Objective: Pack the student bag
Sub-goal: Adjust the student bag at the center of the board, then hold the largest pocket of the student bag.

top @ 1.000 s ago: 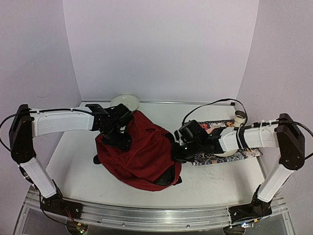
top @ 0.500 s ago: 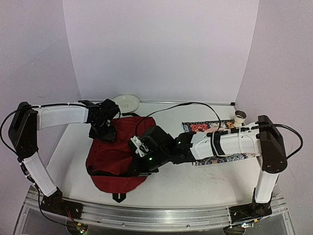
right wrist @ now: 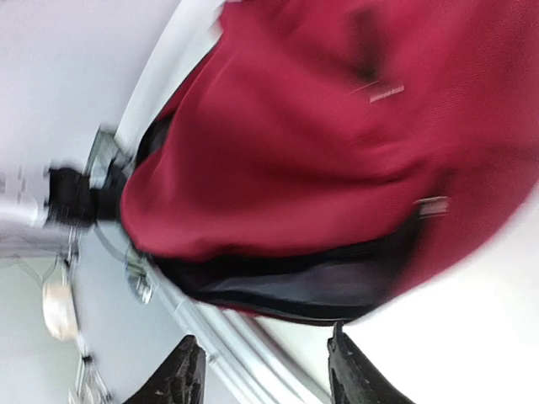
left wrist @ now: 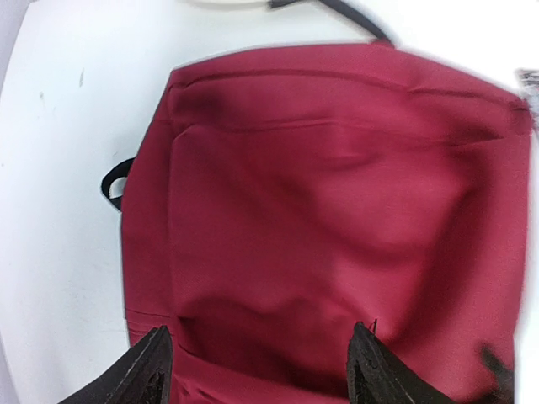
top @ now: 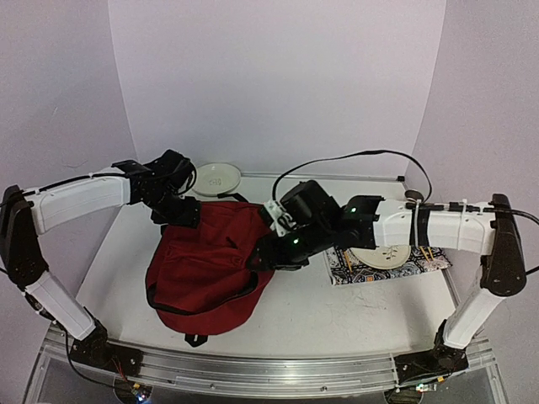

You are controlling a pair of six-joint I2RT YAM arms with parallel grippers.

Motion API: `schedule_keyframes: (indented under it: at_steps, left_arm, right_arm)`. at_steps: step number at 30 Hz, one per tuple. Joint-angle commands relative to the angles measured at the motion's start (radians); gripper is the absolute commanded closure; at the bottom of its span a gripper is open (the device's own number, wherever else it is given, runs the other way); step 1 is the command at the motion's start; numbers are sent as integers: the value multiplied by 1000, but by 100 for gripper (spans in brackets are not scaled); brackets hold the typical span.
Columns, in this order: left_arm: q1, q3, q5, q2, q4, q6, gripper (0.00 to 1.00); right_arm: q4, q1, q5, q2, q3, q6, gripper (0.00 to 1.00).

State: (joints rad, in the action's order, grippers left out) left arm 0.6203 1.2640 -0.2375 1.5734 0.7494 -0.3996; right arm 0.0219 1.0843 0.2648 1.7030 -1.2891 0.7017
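Note:
The student bag (top: 206, 269) is a large dark red soft backpack lying flat on the white table, left of centre. It fills the left wrist view (left wrist: 320, 210), and the right wrist view (right wrist: 295, 143) shows its black zip mouth (right wrist: 312, 282) slightly agape. My left gripper (top: 184, 217) hovers over the bag's far left corner, open, with red fabric below its wide-set fingers (left wrist: 263, 370). My right gripper (top: 257, 259) is at the bag's right edge. It is open, with only table showing between its fingers (right wrist: 268, 374).
A white plate (top: 217, 177) sits at the back of the table. A patterned flat book or mat (top: 404, 268) lies at the right with a white dish (top: 379, 255) on it. A black strap loop (top: 195, 339) pokes out near the front rail (top: 253, 370).
My right gripper has gone from shut to open and has drawn back right, from over the bag's front right part to its right edge. The bag has slid left and flattened. My left gripper has lifted back-left.

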Motion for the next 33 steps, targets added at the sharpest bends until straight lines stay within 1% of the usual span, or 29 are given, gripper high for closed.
schedule_keyframes:
  at_steps: [1,6,12,18,21,22,24,27,29,31,33]
  left_arm:
    - [52,52,96,-100,-25,-44,29]
    - [169,58,104,-139,-22,-102,34]
    - [244,52,152,-157,-26,-181,41]
    - [311,48,148,-146,-25,-244,41]
    - [353,44,134,-130,-27,-277,42]
    - [366,42,127,-123,-28,-288,42]
    - [389,41,117,-110,-30,-308,42]
    - [413,44,107,-91,-35,-325,44]
    - [427,46,105,-77,-39,-336,45]
    - [436,46,107,-66,-42,-344,47]
    - [446,40,107,-54,-45,-356,48]
  right_arm:
    - [70,-73,-91,-34,34,29,49]
    - [72,-85,-79,34,-12,43,47]
    - [70,-85,-40,107,-38,51,47]
    - [60,-85,0,164,-56,61,46]
    - [59,-85,-5,178,-46,74,48]
    - [56,-85,-10,179,-38,76,50]
    - [32,-85,-10,175,-14,81,59]
    - [-11,-85,0,164,26,91,78]
    - [-68,-84,9,152,59,98,89]
    - [-124,-85,23,143,93,112,96]
    - [-182,-86,40,136,128,134,100]
